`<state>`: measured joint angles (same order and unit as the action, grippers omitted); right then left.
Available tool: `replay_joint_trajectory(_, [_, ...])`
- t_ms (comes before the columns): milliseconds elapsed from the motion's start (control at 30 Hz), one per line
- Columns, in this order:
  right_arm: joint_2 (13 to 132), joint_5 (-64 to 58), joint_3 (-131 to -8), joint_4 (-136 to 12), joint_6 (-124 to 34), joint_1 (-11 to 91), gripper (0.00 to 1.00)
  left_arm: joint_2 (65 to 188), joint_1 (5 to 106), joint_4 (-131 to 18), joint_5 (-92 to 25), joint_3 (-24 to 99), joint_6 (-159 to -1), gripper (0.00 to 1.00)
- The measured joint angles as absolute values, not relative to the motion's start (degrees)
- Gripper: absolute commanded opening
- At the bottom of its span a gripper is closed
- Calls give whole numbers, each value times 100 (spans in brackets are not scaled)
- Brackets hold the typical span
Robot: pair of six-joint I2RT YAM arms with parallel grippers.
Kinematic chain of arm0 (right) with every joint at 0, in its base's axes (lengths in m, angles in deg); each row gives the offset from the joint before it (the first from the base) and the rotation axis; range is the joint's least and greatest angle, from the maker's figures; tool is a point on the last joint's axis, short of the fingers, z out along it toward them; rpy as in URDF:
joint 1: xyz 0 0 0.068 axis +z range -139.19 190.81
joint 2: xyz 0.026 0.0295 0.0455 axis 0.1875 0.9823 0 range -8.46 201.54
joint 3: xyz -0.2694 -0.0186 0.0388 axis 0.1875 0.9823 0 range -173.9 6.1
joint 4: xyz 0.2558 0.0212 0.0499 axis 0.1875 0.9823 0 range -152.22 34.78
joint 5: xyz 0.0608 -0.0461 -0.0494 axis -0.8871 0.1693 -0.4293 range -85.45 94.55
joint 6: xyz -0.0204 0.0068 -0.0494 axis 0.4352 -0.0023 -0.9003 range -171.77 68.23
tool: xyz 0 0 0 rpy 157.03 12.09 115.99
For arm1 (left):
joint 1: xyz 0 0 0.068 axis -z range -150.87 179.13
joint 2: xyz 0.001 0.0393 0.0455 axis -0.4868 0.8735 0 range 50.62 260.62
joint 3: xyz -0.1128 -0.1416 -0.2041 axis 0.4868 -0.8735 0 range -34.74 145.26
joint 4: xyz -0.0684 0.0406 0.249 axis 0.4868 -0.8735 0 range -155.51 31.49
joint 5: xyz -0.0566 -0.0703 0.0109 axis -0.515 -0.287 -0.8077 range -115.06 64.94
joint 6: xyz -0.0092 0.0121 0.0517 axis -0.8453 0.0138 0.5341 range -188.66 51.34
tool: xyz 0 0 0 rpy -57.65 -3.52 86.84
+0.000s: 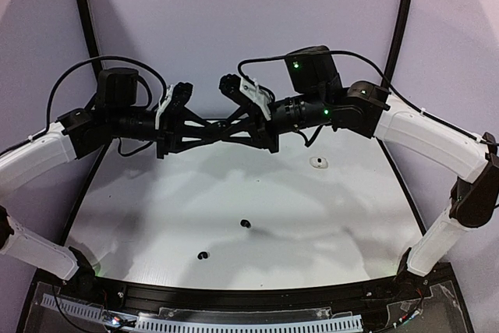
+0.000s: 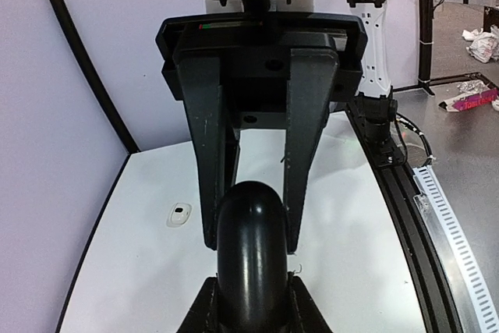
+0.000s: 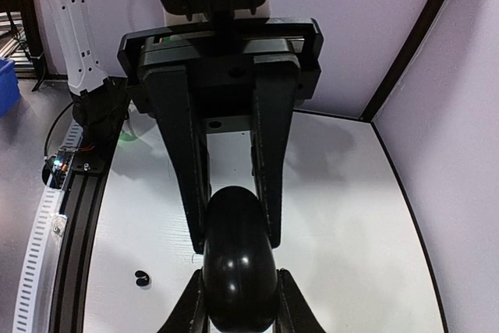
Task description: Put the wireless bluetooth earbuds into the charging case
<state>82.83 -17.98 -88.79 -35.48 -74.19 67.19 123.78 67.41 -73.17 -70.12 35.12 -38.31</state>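
A glossy black charging case (image 1: 223, 126) hangs in mid-air over the back of the table, clamped from both sides. My left gripper (image 1: 217, 128) is shut on its left end and my right gripper (image 1: 228, 125) is shut on its right end. The left wrist view shows the case (image 2: 249, 232) between my own gripper (image 2: 249, 298) and the other arm's fingers (image 2: 207, 154). The right wrist view shows the same case (image 3: 238, 239) in that gripper (image 3: 238, 306). Two black earbuds (image 1: 245, 224) (image 1: 203, 255) lie on the table near the front; one earbud (image 3: 141, 277) also shows below the right wrist.
A small white rounded object with a dark spot (image 1: 318, 163) (image 2: 179, 214) lies on the white table (image 1: 156, 216) toward the back right. A black frame and purple walls enclose the table. The arm bases stand at the near edge.
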Motion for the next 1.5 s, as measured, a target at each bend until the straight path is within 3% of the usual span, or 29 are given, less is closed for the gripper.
replay_joint_trajectory(67, [8283, -1778, -8879, -3563, -7395, 6719, 33, 12378, 6739, -7310, -7009, 3514, -3870, 1])
replay_joint_trajectory(100, [8280, -1752, -8870, -3583, -7368, 6719, 38, 12378, 6739, -7304, -7005, 3514, -3908, 1])
replay_joint_trajectory(133, [8267, -1717, -8840, -3629, -7325, 6719, 52, 12378, 6739, -7275, -7005, 3514, -3945, 1])
replay_joint_trajectory(167, [8204, -1636, -8713, -3819, -7244, 6719, 60, 12374, 6739, -7107, -6977, 3471, -4100, 1])
replay_joint_trajectory(300, [7528, -1739, -7500, -5104, -6713, 6568, 69, 12044, 6724, -5848, -6902, 2778, -5000, 1])
replay_joint_trajectory(467, [6593, -2226, -5928, -7099, -5751, 6227, 70, 11581, 6700, -3603, -7038, 1724, -6771, 1])
replay_joint_trajectory(700, [6967, -2608, -5856, -8966, -4586, 6271, 71, 12020, 6721, -1347, -7189, 1580, -8557, 1])
replay_joint_trajectory(1300, [8064, -2973, -6829, -10166, -3924, 6601, 61, 12105, 6765, -596, -7197, 1580, -8963, 1])
replay_joint_trajectory(1333, [8121, -2989, -6905, -10133, -3928, 6620, 60, 12105, 6765, -596, -7197, 1580, -8961, 1])
replay_joint_trajectory(1433, [8276, -3032, -7080, -10015, -3935, 6671, 36, 12105, 6767, -596, -7200, 1580, -8943, 1])
replay_joint_trajectory(1500, [8346, -3076, -7115, -9989, -3959, 6690, 27, 12105, 6765, -600, -7200, 1580, -8928, 1])
